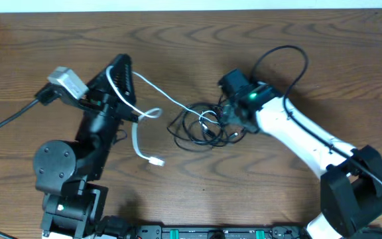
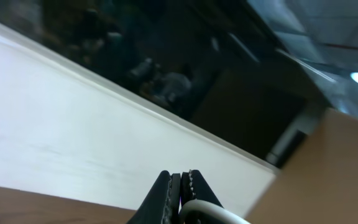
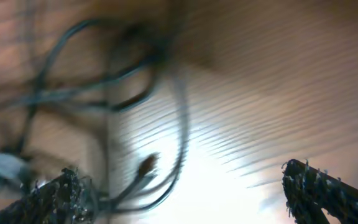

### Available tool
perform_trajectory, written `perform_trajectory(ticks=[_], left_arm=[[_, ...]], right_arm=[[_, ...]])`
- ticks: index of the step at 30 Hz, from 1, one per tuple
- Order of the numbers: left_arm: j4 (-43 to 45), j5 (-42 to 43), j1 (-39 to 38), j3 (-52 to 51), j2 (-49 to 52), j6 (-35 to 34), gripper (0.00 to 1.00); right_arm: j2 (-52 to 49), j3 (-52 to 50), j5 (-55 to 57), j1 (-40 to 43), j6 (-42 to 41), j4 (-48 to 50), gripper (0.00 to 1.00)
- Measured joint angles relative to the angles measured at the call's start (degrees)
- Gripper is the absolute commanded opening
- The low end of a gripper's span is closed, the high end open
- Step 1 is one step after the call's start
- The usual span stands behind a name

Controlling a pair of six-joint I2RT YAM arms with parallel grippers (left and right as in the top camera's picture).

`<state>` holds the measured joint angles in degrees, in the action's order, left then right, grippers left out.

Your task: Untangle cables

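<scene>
Pulling away with your left gripper (image 2: 180, 180), fingers pressed together on the white cable (image 1: 136, 138), risks dragging the black cables (image 1: 201, 126) along too. Your right gripper (image 3: 182, 174) is spread wide, the bunch just ahead between its fingers, apparently unpinned.

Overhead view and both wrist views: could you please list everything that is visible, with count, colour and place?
white cable: one, white, from the left fingers to the black bunch; one plug end hangs free in the air.
black cables: count unclear, black, bunched at the table's middle.
table: one, brown wood, under everything.
arm wires: two, black, thicker, one at each arm.
left fingers: black, shut on the white cable.
right fingers: black, open, over the black cables.
</scene>
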<state>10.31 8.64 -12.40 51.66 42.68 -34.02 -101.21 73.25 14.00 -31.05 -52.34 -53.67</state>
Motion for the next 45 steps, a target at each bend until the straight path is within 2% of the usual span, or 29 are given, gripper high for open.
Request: perform_trajectory(ticks=[8,14,20,26,29,31,36,45], left_arm=[[-4.4,0.0,9.7,0.0,0.0,-2.2,0.08],[-10.5,0.0,10.5,0.0,0.3,-4.9,0.08],[-14.3,1.7,10.5,0.0,2.8,-5.2,0.08],[-14.4,4.3,10.5,0.0,7.0,-6.1,0.08],[-14.4,5.6,10.5,0.0,9.6,-6.7,0.08],[-14.4,6.3,10.5,0.0,11.2,-6.9,0.08],[-14.4,7.6,10.5,0.0,14.2,-7.2,0.08],[-13.0,4.7,12.7,0.0,13.2,-7.8,0.08]], right_arm=[[0.0,-0.1,0.9,8.9,2.3,-2.2,0.99],[-0.1,-0.3,-10.5,10.7,13.2,6.8,0.99],[2.6,-0.3,-19.9,9.6,17.5,12.4,0.98],[11.8,-0.3,-24.3,4.9,19.6,13.5,0.95],[13.4,-0.3,-24.6,-0.1,20.7,13.7,0.89],[12.7,-0.3,-24.2,-3.1,21.3,13.9,0.83],[7.7,-0.3,-22.7,-8.0,19.5,13.8,0.77],[-0.9,-0.7,-16.3,-11.5,12.9,4.3,0.80]])
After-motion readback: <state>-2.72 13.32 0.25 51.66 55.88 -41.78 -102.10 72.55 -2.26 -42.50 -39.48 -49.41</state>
